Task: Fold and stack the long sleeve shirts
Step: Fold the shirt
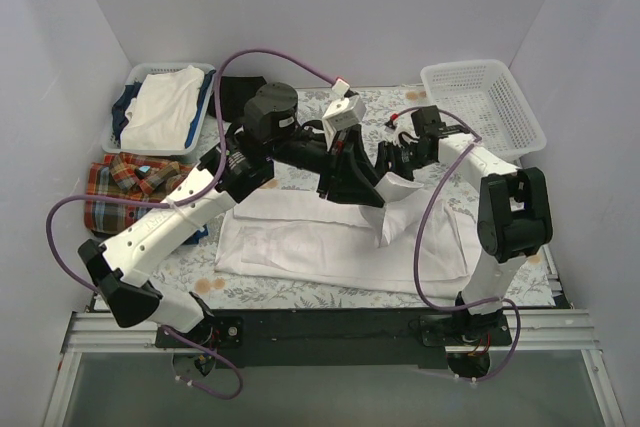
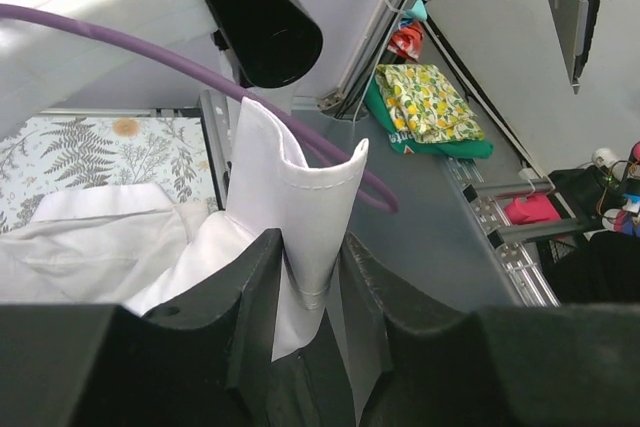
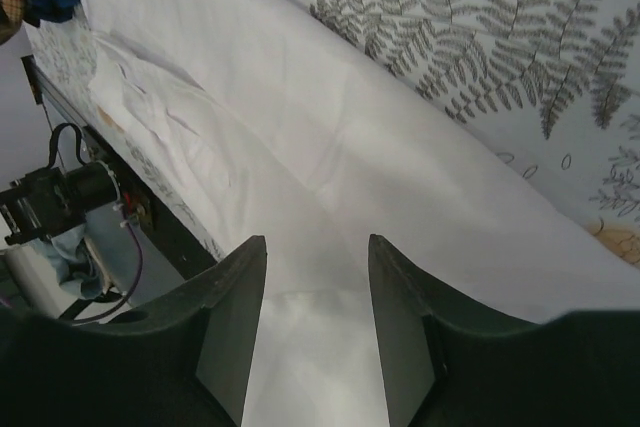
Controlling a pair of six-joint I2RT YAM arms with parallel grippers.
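Observation:
The white collared shirt (image 1: 300, 239) lies spread on the fern-print table cover, its upper part folded over. My left gripper (image 1: 374, 197) is part open around a sleeve cuff (image 2: 300, 187) of it and holds it lifted above the shirt's right half. In the left wrist view the left gripper (image 2: 310, 247) has the cuff standing up curled between the jaws. My right gripper (image 1: 393, 162) hovers just behind that spot. In the right wrist view the right gripper (image 3: 317, 247) is part open, and the white shirt (image 3: 300, 97) lies flat beneath it. The plaid shirt (image 1: 130, 182) lies folded at the table's left edge.
A white basket (image 1: 135, 75) at the back left holds a folded white garment (image 1: 165, 107) over dark blue cloth. A small black garment (image 1: 240, 92) lies beside it. A white basket (image 1: 480, 102) stands at the back right. Purple cables loop off both arms.

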